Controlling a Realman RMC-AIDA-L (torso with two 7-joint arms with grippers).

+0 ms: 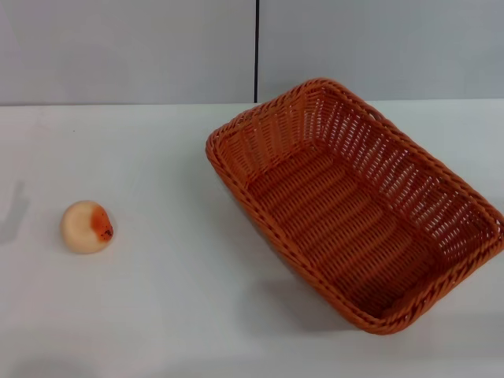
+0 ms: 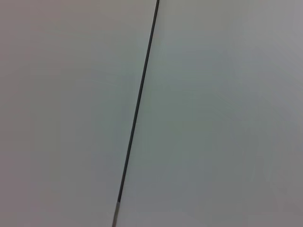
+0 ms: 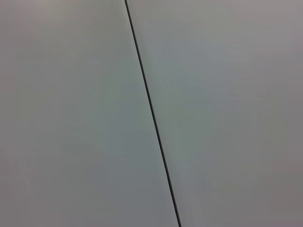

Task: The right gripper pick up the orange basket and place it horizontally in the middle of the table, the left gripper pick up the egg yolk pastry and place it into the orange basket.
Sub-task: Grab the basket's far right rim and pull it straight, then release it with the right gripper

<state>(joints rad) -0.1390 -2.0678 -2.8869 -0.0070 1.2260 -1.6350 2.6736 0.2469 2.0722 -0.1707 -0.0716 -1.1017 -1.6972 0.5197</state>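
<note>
- We see the orange basket (image 1: 354, 205) standing upright on the table (image 1: 173, 315), near the right edge and reaching toward the far edge. It lies at an angle to the table edges, and its inside holds nothing.
- The egg yolk pastry (image 1: 87, 227) rests on the table near the left edge, well apart from the basket, with its orange-red blotch turned to the basket side.
- Both wrist views show only a grey wall (image 2: 213, 113) with a thin dark seam (image 2: 137, 113).
- We see neither the left gripper nor the right gripper, so we cannot tell how their fingers stand.
</note>
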